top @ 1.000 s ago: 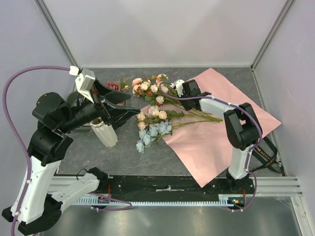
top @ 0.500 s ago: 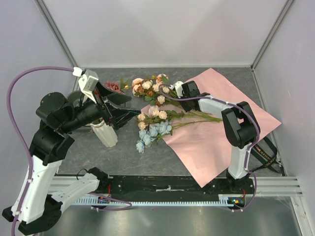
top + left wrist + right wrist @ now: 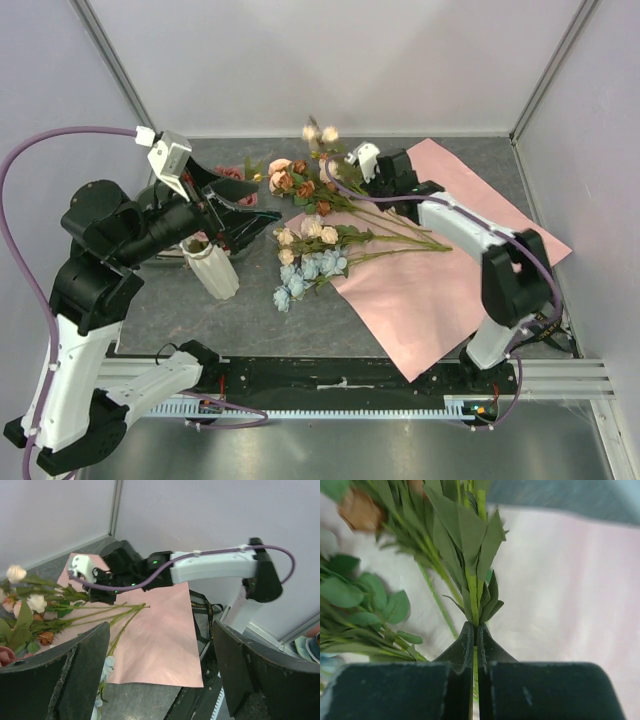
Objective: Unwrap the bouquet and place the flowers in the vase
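Observation:
The bouquet lies unwrapped: its pink paper [image 3: 440,270] is spread flat, and the flowers [image 3: 308,240] lie loose across its left edge, with blue ones [image 3: 298,275] nearest me. My right gripper [image 3: 362,165] is shut on one green stem [image 3: 474,605] and holds it off the table. That stem's cream heads [image 3: 318,132] point to the back wall. The white ribbed vase [image 3: 213,270] stands at the left. My left gripper [image 3: 232,205] hovers high above and right of it, open and holding nothing. More peach and cream roses [image 3: 295,178] lie behind.
A mauve rose [image 3: 232,174] lies by the left gripper. A black strap with yellow lettering [image 3: 540,315] sits at the right, beside the paper's corner. The black base rail [image 3: 340,375] runs along the near edge. Walls close in the back and both sides.
My right gripper closed on a stem and lifted it, so its cream heads swung up toward the back wall. The left gripper drifted slightly left, still open.

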Tool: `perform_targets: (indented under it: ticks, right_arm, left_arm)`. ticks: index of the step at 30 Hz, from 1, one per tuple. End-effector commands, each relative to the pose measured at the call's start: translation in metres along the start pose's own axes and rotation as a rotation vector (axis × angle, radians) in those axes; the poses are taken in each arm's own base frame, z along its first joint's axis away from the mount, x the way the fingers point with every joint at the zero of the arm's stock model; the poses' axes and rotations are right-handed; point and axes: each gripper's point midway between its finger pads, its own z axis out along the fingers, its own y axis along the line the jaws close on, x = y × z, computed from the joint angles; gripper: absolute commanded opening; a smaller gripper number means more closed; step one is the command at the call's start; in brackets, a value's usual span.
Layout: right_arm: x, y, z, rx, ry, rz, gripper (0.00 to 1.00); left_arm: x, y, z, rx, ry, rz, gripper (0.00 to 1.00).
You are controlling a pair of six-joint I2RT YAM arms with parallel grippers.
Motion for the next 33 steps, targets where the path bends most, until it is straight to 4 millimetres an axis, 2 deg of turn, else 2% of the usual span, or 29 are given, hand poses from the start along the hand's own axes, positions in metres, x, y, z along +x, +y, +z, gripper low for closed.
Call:
perform_targets:
  ticks: [1, 3, 5, 6, 8, 9, 10, 11, 12, 13, 14, 15, 18, 20, 22, 26, 31, 33]
  right_arm:
    - [-0.112, -0.049, -0.114, 0.181, -0.350, -0.009, 0.00]
    - [-0.130, -0.056, -0.142, 0.192, -0.406, 0.013, 0.00]
    - [-0.156, -0.054, -0.179, 0.147, -0.504, 0.042, 0.00]
    - [-0.164, -0.049, -0.190, 0.106, -0.543, 0.117, 0.00]
    - [-0.189, -0.023, -0.227, -0.074, -0.669, 0.150, 0.00]
    - [-0.199, -0.009, -0.249, -0.168, -0.726, 0.205, 0.00]
    - [-0.206, 0.009, -0.263, -0.282, -0.767, 0.228, 0.00]
    - [-0.214, 0.019, -0.276, -0.351, -0.830, 0.247, 0.00]
    - [-0.220, 0.028, -0.297, -0.413, -0.884, 0.256, 0.00]
    - [-0.223, 0.040, -0.309, -0.498, -0.905, 0.324, 0.00]
    - [-0.229, 0.053, -0.324, -0.580, -0.964, 0.302, 0.00]
    - [-0.231, 0.066, -0.339, -0.639, -0.987, 0.303, 0.00]
    - [-0.236, 0.084, -0.372, -0.757, -1.045, 0.307, 0.00]
    - [-0.240, 0.087, -0.387, -0.810, -1.082, 0.328, 0.00]
    - [-0.241, 0.098, -0.391, -0.870, -1.072, 0.313, 0.00]
    - [-0.243, 0.107, -0.398, -0.920, -1.070, 0.302, 0.00]
    - [-0.239, 0.118, -0.409, -0.967, -1.077, 0.264, 0.00]
    - [-0.237, 0.124, -0.411, -0.984, -1.077, 0.246, 0.00]
  left_arm:
    - [-0.020, 0.003, 0.002, -0.027, -0.046, 0.033, 0.90]
    - [-0.019, 0.008, 0.014, -0.034, -0.043, -0.018, 0.92]
    - [-0.013, 0.017, 0.030, -0.038, -0.014, -0.071, 0.94]
    - [-0.013, 0.017, 0.036, -0.028, -0.013, -0.110, 0.94]
    - [-0.007, 0.019, 0.054, 0.008, 0.019, -0.159, 0.94]
    - [-0.011, 0.018, 0.061, 0.031, 0.005, -0.185, 0.92]
    - [-0.010, 0.018, 0.068, 0.051, 0.009, -0.201, 0.89]
    - [-0.006, 0.018, 0.077, 0.084, 0.032, -0.221, 0.79]
    - [-0.010, 0.016, 0.083, 0.111, 0.020, -0.228, 0.57]
    - [-0.014, 0.014, 0.086, 0.126, 0.016, -0.234, 0.55]
    - [-0.016, 0.013, 0.089, 0.142, 0.016, -0.236, 0.56]
    - [-0.016, 0.016, 0.095, 0.139, 0.020, -0.250, 0.64]
    - [-0.022, 0.020, 0.100, 0.122, 0.006, -0.255, 0.82]
    - [-0.028, 0.017, 0.099, 0.129, -0.012, -0.244, 0.84]
    - [-0.035, 0.014, 0.098, 0.144, -0.035, -0.237, 0.84]
    - [-0.044, 0.005, 0.097, 0.183, -0.056, -0.233, 0.73]
    - [-0.050, 0.010, 0.099, 0.159, -0.075, -0.233, 0.72]
    - [-0.053, 0.008, 0.100, 0.169, -0.077, -0.230, 0.64]
